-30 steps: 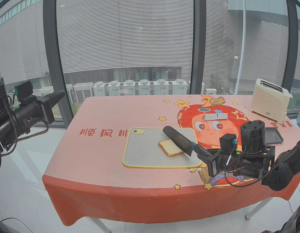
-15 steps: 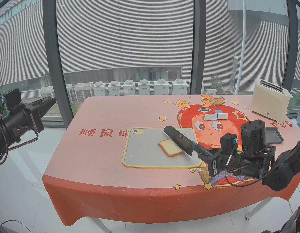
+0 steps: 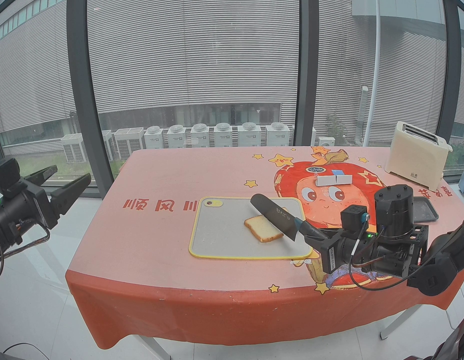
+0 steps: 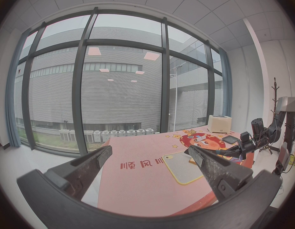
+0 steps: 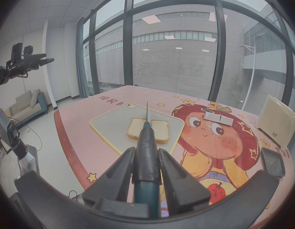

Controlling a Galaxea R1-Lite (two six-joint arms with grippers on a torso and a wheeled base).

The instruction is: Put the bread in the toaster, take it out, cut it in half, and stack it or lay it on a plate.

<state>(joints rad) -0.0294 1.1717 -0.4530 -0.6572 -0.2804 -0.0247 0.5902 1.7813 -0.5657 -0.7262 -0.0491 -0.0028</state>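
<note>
A slice of bread [image 3: 262,228] [image 5: 148,130] lies flat on the grey, yellow-rimmed cutting board [image 3: 219,231] [image 5: 109,124]. My right gripper [image 3: 318,239] [image 5: 147,153] is shut on the handle of a dark knife [image 3: 275,215]. The blade hangs over the slice's right half, and from the wrist its edge lines up with the slice's middle. The cream toaster [image 3: 417,161] [image 5: 277,121] stands at the far right corner. A dark plate [image 3: 424,209] [image 5: 273,161] lies near it. My left gripper [image 3: 59,186] [image 4: 147,158] is open and empty, off the table's left side.
A small white and blue block [image 3: 333,179] [image 5: 218,118] rests on the cartoon print behind the board. The left third of the tablecloth [image 3: 142,241] is bare. Windows run close behind the table's far edge.
My left arm has dropped and drawn back to the left, and its fingers now stand apart. The knife has shifted slightly over the bread.
</note>
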